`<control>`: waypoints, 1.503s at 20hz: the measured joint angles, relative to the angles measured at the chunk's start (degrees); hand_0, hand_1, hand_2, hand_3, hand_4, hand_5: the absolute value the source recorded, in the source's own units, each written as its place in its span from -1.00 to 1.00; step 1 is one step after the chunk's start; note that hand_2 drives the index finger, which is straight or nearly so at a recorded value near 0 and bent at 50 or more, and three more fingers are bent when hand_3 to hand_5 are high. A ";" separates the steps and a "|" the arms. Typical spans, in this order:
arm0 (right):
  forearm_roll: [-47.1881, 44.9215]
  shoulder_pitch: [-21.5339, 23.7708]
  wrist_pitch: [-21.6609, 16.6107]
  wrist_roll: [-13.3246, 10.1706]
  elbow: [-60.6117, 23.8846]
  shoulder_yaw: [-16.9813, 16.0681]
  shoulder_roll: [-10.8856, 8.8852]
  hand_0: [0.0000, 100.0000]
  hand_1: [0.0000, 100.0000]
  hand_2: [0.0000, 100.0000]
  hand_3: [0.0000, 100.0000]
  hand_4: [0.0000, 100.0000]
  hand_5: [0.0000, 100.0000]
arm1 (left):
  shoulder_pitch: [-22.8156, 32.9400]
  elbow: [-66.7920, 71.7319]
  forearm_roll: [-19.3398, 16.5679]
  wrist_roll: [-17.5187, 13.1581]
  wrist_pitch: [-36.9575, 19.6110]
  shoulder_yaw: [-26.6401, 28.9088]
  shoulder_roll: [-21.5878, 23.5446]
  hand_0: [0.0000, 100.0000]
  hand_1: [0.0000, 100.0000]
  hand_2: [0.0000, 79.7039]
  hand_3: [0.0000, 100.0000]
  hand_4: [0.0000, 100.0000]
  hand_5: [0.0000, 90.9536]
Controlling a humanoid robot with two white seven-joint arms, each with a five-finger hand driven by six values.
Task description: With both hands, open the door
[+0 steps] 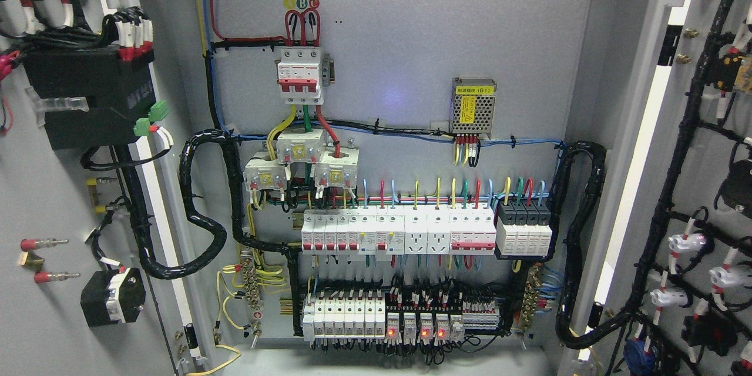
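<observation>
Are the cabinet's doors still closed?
No, both the left door and right door stand swung wide, baring the breakers inside.

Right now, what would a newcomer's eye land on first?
Both cabinet doors stand swung wide, the left door and right door, baring the wired backplate. Top centre sits a red-and-white main breaker; along the bottom row, red indicator lights glow. Neither robot hand is in view.

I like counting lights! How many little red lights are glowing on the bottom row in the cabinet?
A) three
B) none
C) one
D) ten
A: three small red lights glow along the bottom row of parts inside the open cabinet, spaced out among the small white and black modules there.
</observation>
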 measured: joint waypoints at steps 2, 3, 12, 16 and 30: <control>-0.14 4.36 -7.33 -0.20 -1.95 -2.76 -1.25 -1.00 -1.00 -1.00 -1.00 -1.00 -1.00 | 0.00 0.00 0.00 0.00 -0.06 0.00 0.00 -1.00 -1.00 -1.00 -1.00 -1.00 -1.00; -0.29 5.95 -10.42 -0.29 -2.82 -3.89 -1.73 -1.00 -1.00 -1.00 -1.00 -1.00 -1.00 | 0.00 0.00 0.00 0.00 -0.12 0.00 0.00 -1.00 -1.00 -1.00 -1.00 -1.00 -1.00; -12.39 13.61 -19.57 -4.12 -8.26 -14.39 -4.88 -1.00 -1.00 -1.00 -1.00 -1.00 -1.00 | 0.13 -0.02 -0.04 0.00 -0.05 -0.03 0.01 -1.00 -1.00 -1.00 -1.00 -1.00 -1.00; -15.66 14.10 -19.91 -4.73 -9.65 -17.77 -6.18 -1.00 -1.00 -1.00 -1.00 -1.00 -1.00 | 1.75 -0.95 0.11 -1.63 0.30 -0.58 0.12 -1.00 -1.00 -1.00 -1.00 -1.00 -1.00; -18.50 11.90 -19.97 -5.01 -11.38 -23.38 -9.66 -1.00 -1.00 -1.00 -1.00 -1.00 -1.00 | 16.56 -62.77 0.32 -1.51 -11.08 -27.41 12.03 -1.00 -1.00 -1.00 -1.00 -1.00 -1.00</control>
